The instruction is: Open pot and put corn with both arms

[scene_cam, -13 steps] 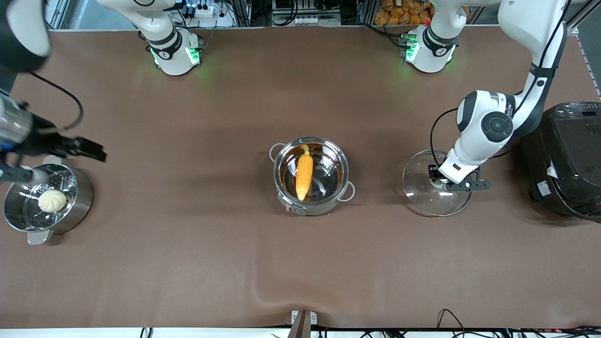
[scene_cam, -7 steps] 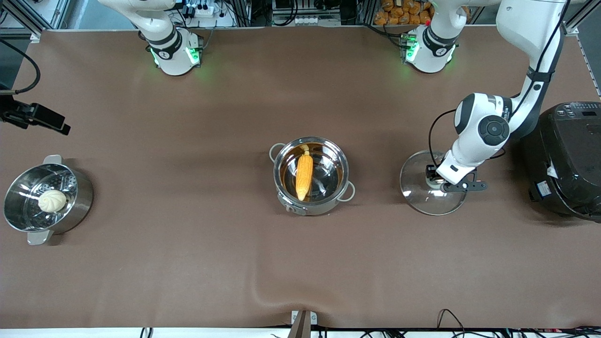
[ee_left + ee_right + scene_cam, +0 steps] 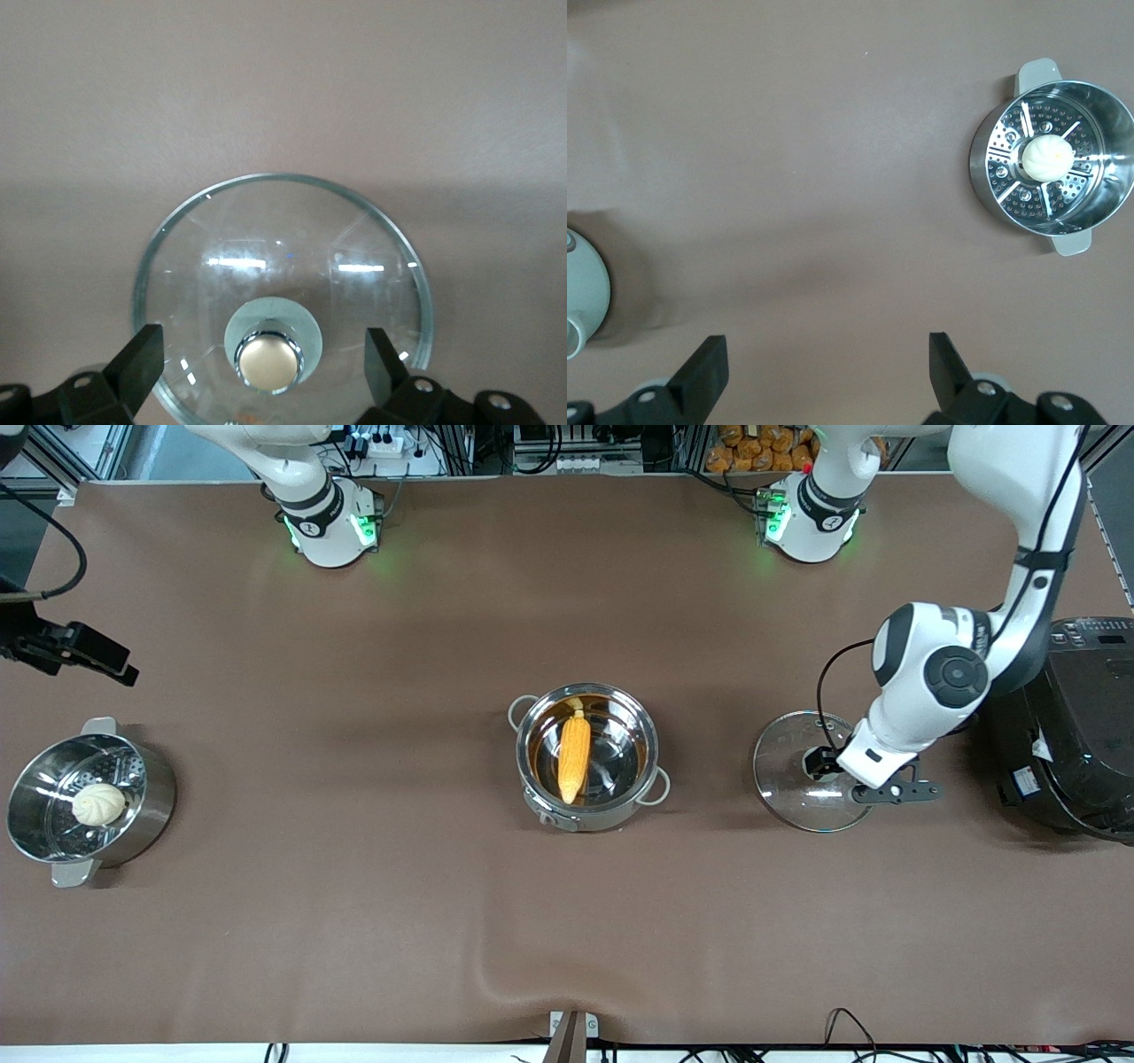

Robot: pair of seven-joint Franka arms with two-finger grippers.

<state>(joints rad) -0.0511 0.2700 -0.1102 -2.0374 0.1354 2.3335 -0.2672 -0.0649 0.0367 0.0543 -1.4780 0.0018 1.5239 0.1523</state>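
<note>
The steel pot (image 3: 611, 802) with wire loop handles stands uncovered at the table's middle. The yellow corn (image 3: 574, 757) lies inside it. The glass lid (image 3: 791, 775) lies flat on the table between the pot and the black cooker. Its tan knob (image 3: 268, 361) faces up on the lid (image 3: 283, 257). My left gripper (image 3: 820, 764) hangs just over the lid. In the left wrist view the gripper (image 3: 264, 343) is open, with a finger on each side of the knob and clear of it. My right gripper (image 3: 828, 350) is open and empty, high over bare table.
A steel pot with flat tab handles (image 3: 53, 841) holds a white bun (image 3: 98, 803) at the right arm's end, also in the right wrist view (image 3: 992, 190). A big black cooker (image 3: 1072, 726) stands at the left arm's end, close to my left arm.
My left gripper has let go of the knob and risen a little; the lid has settled on the table. My right arm has pulled away from over the bun pot toward the table's edge.
</note>
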